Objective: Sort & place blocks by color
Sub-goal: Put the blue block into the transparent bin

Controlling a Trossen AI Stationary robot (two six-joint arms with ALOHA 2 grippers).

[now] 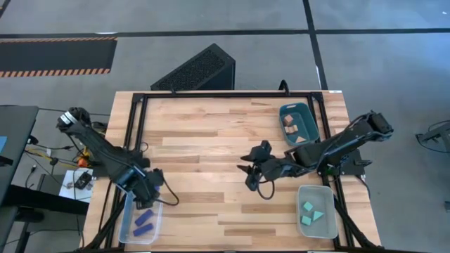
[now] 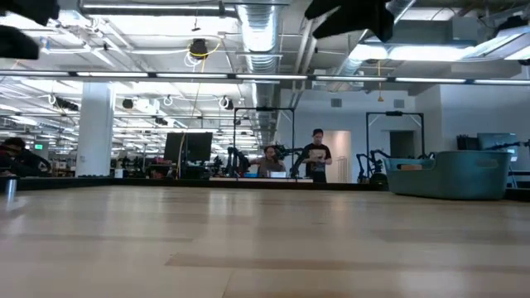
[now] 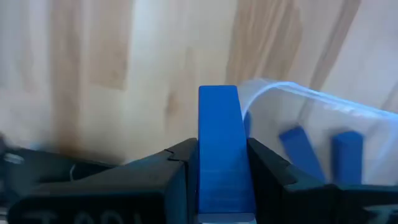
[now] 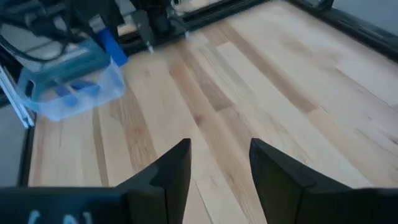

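Note:
A dark blue bar (image 3: 219, 130) is held by my left gripper (image 1: 149, 191), which points down at the near left, just beside the rim of a clear tray (image 1: 129, 226). Three blue bars (image 1: 143, 221) lie in that tray. At mid-table my right gripper (image 4: 221, 155) hangs open above bare wood with nothing between its fingers. Teal blocks (image 1: 311, 213) lie in a second clear tray (image 1: 330, 226) at the near right. Pale wooden pieces (image 1: 292, 128) lie in the dark teal bin (image 1: 307, 112). My left gripper pinches the blue bar between its two fingers (image 3: 177, 162), one on each of its long side faces (image 3: 205, 155). The fingers come from above and run along the bar. The bar hangs upright below them, its lower end (image 3: 217, 93) clear of the table.
A black frame (image 1: 211, 95) runs around the wooden table top. The dark teal bin (image 2: 451, 174) stands at the far right. The middle of the table top (image 1: 204, 154) is bare wood. People stand in the room beyond the table's far edge.

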